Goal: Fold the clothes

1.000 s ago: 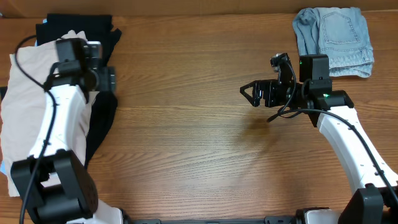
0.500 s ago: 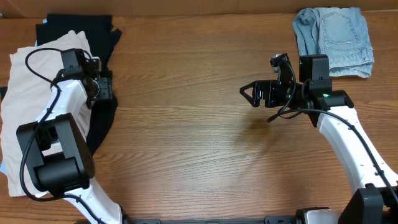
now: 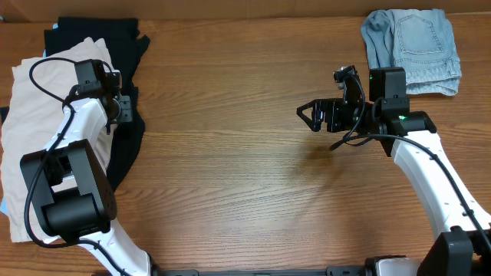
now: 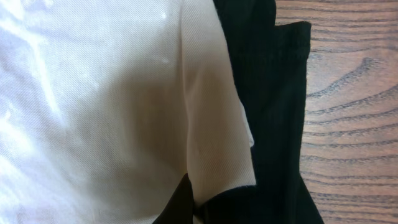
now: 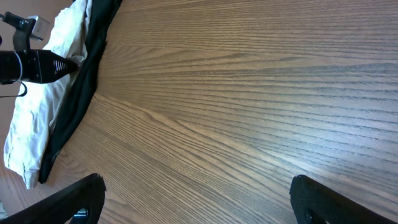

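Observation:
The beige shorts (image 3: pixel 34 115) lie crumpled on a black garment (image 3: pixel 88 32) at the table's left edge. My left gripper (image 3: pixel 125 107) is at the right border of the pile. In the left wrist view its dark fingers meet at the bottom, and the left gripper (image 4: pixel 194 208) is shut on the hemmed edge of the beige shorts (image 4: pixel 93 112), with the black garment (image 4: pixel 273 124) just to the right. My right gripper (image 3: pixel 311 115) hovers open over bare wood at centre right. In its own view the right gripper (image 5: pixel 199 205) holds nothing.
A folded pile of light blue denim (image 3: pixel 413 47) sits at the back right corner. The wooden table (image 3: pixel 245 192) stretches between the two arms. From the right wrist view the clothes pile (image 5: pixel 37 118) lies far off at the left.
The left arm dropped down to the pile's right edge, and its jaws closed on the beige hem. The right arm stayed still and open.

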You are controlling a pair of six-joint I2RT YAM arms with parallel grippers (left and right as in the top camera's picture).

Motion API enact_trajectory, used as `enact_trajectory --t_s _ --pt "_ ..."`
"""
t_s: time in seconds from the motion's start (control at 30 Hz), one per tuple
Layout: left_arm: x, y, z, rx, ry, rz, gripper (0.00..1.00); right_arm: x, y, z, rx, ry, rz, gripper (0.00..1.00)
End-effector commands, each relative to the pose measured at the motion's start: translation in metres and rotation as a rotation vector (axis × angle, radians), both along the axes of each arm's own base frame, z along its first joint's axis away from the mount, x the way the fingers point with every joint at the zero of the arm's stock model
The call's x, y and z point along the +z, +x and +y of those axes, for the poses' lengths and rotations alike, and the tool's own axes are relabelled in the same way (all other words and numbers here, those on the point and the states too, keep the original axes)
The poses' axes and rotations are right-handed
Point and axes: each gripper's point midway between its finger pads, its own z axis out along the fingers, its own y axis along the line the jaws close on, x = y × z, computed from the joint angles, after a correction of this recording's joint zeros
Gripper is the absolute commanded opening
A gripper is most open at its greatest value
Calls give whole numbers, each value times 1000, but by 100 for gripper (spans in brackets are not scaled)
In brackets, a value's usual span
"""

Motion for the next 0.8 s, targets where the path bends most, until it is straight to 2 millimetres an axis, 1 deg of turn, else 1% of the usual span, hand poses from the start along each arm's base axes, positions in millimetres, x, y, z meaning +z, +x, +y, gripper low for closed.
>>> enact_trajectory --t_s 0.0,0.1,0.17,0.27,0.33,0.37,0.4,0.43,0.5,0.53,0.63,0.67,0.7,0.77 --pt "10 9 3 5 13 -28 4 12 6 2 0 3 -36 99" --pt "20 10 2 22 2 -32 4 12 6 2 0 3 -36 98" --pt "36 13 0 28 -15 -35 4 12 6 2 1 3 -36 98" --pt "70 17 -5 37 -38 -51 4 12 6 2 0 3 -36 98" --pt "97 17 -18 13 -77 -56 4 12 6 2 0 3 -36 98" --pt "108 17 -24 -1 -89 -55 4 12 6 2 0 3 -36 98" --pt "120 16 -33 -18 -101 -52 4 12 6 2 0 3 -36 98" --pt "128 14 -40 -22 -106 -49 4 12 6 2 0 3 -36 98" --pt "137 11 -58 -53 -121 -29 4 12 6 2 0 3 -36 97" --pt "138 10 -69 -76 -138 -17 4 12 6 2 0 4 -35 97" --pt "134 2 -115 -174 -213 29 4 12 6 2 0 4 -33 96" --pt "133 1 -125 -194 -220 41 4 12 6 2 0 3 -32 96" --pt "132 -1 -141 -217 -226 53 4 11 5 2 0 3 -28 96" --pt "132 -3 -167 -266 -227 58 4 10 3 2 0 2 -19 96"
